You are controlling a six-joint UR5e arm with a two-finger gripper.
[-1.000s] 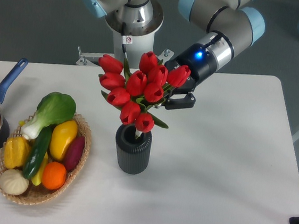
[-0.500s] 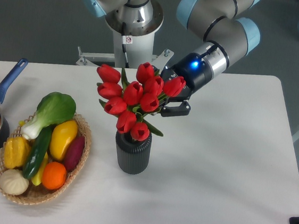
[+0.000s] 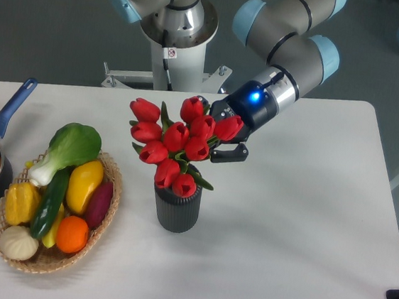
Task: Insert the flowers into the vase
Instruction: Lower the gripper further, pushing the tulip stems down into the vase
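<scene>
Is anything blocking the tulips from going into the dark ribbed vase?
Nothing visible does. The flowers sit directly over the vase, lowest bud at its mouth, with the gripper beside them. The wicker basket stands apart to the side.

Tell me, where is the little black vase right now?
The vase stands near the middle of the table, just right of the fruit basket, with the red flowers bunched right above its mouth.

Arm (image 3: 297, 38): silver-grey tube segments, light blue caps on the joints. Wrist section is black with a silver ring and a lit blue LED. Gripper (image 3: 223, 143) is black, two fingers. Base column (image 3: 176, 18) is silver-grey with a small white-and-red sticker and a thin black cable down its front.
</scene>
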